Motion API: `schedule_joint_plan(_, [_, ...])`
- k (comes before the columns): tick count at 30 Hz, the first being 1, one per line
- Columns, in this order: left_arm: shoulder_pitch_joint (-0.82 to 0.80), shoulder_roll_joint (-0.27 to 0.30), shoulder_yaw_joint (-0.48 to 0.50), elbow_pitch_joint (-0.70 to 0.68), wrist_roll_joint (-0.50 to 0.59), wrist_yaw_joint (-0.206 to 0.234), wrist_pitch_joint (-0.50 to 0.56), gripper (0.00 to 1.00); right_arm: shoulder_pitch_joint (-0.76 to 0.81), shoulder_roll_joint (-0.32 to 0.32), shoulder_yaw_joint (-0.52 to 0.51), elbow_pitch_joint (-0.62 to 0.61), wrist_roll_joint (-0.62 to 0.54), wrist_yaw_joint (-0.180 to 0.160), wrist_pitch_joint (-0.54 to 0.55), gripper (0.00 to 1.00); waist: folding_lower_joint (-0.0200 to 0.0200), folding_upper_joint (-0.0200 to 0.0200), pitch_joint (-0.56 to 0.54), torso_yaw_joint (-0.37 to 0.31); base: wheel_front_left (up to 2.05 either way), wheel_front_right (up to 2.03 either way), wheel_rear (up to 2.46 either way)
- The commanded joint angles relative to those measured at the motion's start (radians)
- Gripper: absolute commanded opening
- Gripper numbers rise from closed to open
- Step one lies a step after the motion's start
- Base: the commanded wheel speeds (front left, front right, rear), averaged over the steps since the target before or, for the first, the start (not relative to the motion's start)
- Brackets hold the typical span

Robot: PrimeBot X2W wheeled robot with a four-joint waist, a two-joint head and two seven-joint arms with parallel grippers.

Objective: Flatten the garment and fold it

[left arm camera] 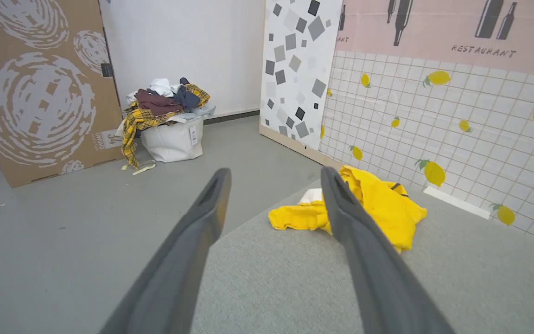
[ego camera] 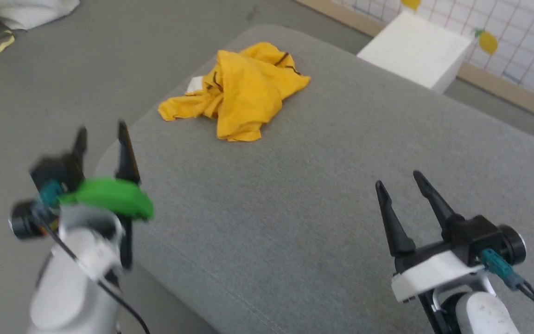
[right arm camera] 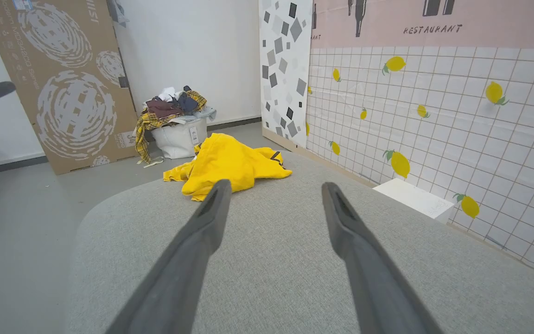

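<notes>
You had the garment (ego camera: pixel 237 90) lying crumpled at twelve o'clock on the grey cushion (ego camera: pixel 295 195), well apart from your left gripper (ego camera: pixel 101 129) and right gripper (ego camera: pixel 398 180), whose fingers stood spread and empty. It looked soft, light and limp; its nine o'clock sleeve seemed the best pinch.

bright yellow garment (ego camera: pixel 241 90) with black lines, on a plain grey cushion (ego camera: pixel 318 195)
</notes>
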Motion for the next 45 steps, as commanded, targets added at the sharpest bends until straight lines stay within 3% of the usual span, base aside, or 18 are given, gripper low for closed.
schedule_joint_plan(1, [-0.069,0.015,0.015,0.027,-0.022,-0.015,0.018,1.00,-0.026,-0.002,0.004,-0.016,-0.018,0.006,0.012,1.00,-0.0001,0.0000,0.194,-0.164,0.00,0.00,0.00])
schedule_joint_plan(10, [-0.441,0.140,0.121,0.258,-0.175,-0.109,0.242,1.00,-0.115,-0.004,0.017,-0.094,-0.094,0.006,0.058,1.00,-0.0001,0.0000,0.472,-0.347,0.00,0.00,0.00])
schedule_joint_plan(14, [-0.526,0.204,0.153,0.303,-0.235,-0.158,0.344,1.00,-0.146,-0.005,0.016,-0.112,-0.094,0.006,0.052,1.00,-0.0001,0.0000,0.555,-0.408,0.00,0.00,0.00])
schedule_joint_plan(17, [-0.558,0.242,0.177,0.334,-0.273,-0.165,0.421,1.00,-0.160,-0.005,0.015,-0.116,-0.087,0.006,0.045,1.00,-0.0001,0.0000,0.598,-0.440,0.00,0.00,0.00])
schedule_joint_plan(23, [-0.582,0.269,0.225,0.378,-0.347,-0.125,0.562,1.00,-0.182,-0.007,0.016,-0.115,-0.081,0.006,0.029,1.00,-0.0001,0.0000,0.658,-0.486,0.00,0.00,0.00])
schedule_joint_plan(30, [-0.488,0.281,0.242,0.428,-0.404,-0.058,0.758,1.00,-0.172,-0.004,0.028,-0.077,-0.048,0.006,-0.002,1.00,-0.0001,0.0000,0.650,-0.523,0.00,0.00,0.00])
schedule_joint_plan(32, [-0.466,0.277,0.240,0.439,-0.420,-0.047,0.810,0.40,-0.175,-0.003,0.032,-0.064,-0.041,0.006,-0.010,1.00,-0.0001,0.0000,0.631,-0.527,0.00,0.00,0.00])
schedule_joint_plan(33, [-0.456,0.281,0.238,0.433,-0.416,-0.045,0.808,0.00,-0.176,-0.003,0.032,-0.058,-0.037,0.006,-0.015,1.00,-0.0001,0.0000,0.617,-0.528,0.00,0.00,0.00])
schedule_joint_plan(36, [-0.433,0.325,0.234,0.393,-0.349,-0.048,0.682,0.00,-0.175,-0.003,0.034,-0.033,-0.023,0.006,-0.029,1.00,-0.0001,0.0000,0.563,-0.530,0.00,0.00,0.00])
schedule_joint_plan(41, [-0.450,0.406,0.247,0.348,-0.198,-0.023,0.311,0.00,-0.169,-0.002,0.047,0.024,0.027,0.006,-0.056,1.00,-0.0001,0.0000,0.424,-0.538,0.00,0.00,0.00])
schedule_joint_plan(45, [-0.486,0.427,0.220,0.333,-0.113,-0.031,0.095,0.00,-0.140,-0.002,0.053,0.082,0.073,0.006,-0.076,1.00,-0.0001,0.0000,0.276,-0.555,0.00,0.00,0.00])
